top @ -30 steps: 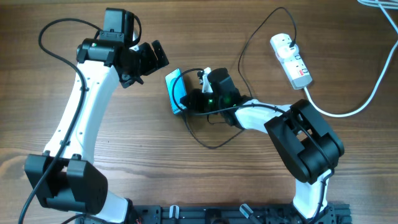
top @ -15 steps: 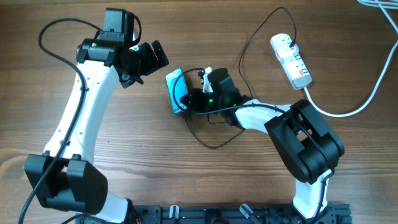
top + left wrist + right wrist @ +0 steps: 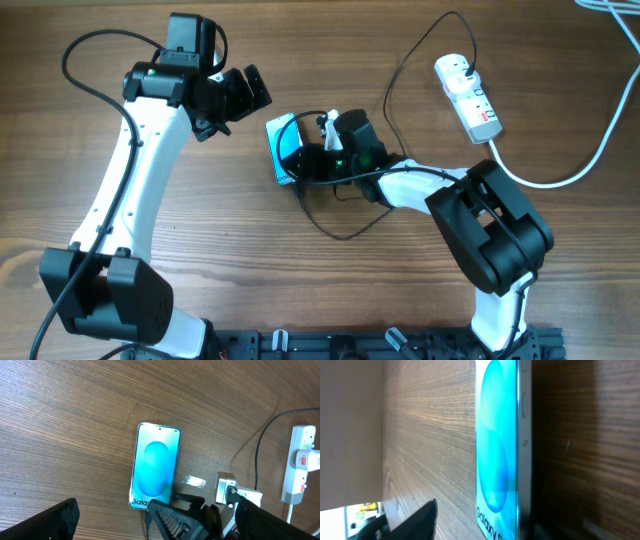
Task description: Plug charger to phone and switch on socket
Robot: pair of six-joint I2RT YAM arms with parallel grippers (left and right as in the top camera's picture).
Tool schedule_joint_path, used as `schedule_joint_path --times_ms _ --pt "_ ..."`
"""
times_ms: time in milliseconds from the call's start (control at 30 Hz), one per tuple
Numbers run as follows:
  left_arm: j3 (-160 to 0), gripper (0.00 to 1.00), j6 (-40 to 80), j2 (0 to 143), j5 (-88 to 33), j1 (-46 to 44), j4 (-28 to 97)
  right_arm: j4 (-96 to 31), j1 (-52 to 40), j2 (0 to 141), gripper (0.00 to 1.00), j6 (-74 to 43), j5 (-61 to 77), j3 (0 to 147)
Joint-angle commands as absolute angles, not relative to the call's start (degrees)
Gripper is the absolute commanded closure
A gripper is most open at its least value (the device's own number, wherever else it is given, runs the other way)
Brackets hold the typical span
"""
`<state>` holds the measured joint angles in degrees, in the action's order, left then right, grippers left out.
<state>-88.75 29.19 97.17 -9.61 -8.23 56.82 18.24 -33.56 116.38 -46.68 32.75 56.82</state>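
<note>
Left fingers (image 3: 50,520) wide apart, one phone (image 3: 156,467), one charger (image 3: 257,462), one socket (image 3: 467,97)

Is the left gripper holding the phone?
No, the left gripper hangs open above the table, apart from the phone lying flat there.

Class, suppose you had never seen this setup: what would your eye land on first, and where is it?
The phone with its bright cyan screen, lying flat mid-table, stands out first against the brown wood, with the right tool at its Galaxy end. Next comes the white power strip at the upper right of the overhead view, a thin black cable looping from it toward the phone.
</note>
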Motion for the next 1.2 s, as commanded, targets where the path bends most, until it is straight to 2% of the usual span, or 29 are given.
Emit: schedule_joint_path --times_ms 0,133,300,500,833,1167 --pt "-89.14 0.00 28.71 96.12 -8.67 -8.08 56.86 16.56 -33.58 117.25 0.34 -46.46 34.46 57.25" --pt "-89.14 0.00 28.71 96.12 -8.67 -8.08 56.86 13.65 -33.58 117.25 0.32 -45.25 29.89 57.25" --pt "-89.14 0.00 28.71 96.12 -8.67 -8.08 56.84 14.55 -33.58 117.25 0.32 -43.64 31.73 57.25" --pt "-89.14 0.00 28.71 96.12 -8.67 -8.08 56.84 16.93 -33.58 117.25 0.24 -43.64 37.52 57.25" --pt "-89.14 0.00 28.71 96.12 -8.64 -8.08 56.84 16.67 -33.58 117.25 0.13 -37.82 35.86 57.25" --pt "-89.14 0.00 28.71 96.12 -8.67 -8.08 56.86 17.10 -33.58 117.10 0.12 -33.17 30.98 58.22"
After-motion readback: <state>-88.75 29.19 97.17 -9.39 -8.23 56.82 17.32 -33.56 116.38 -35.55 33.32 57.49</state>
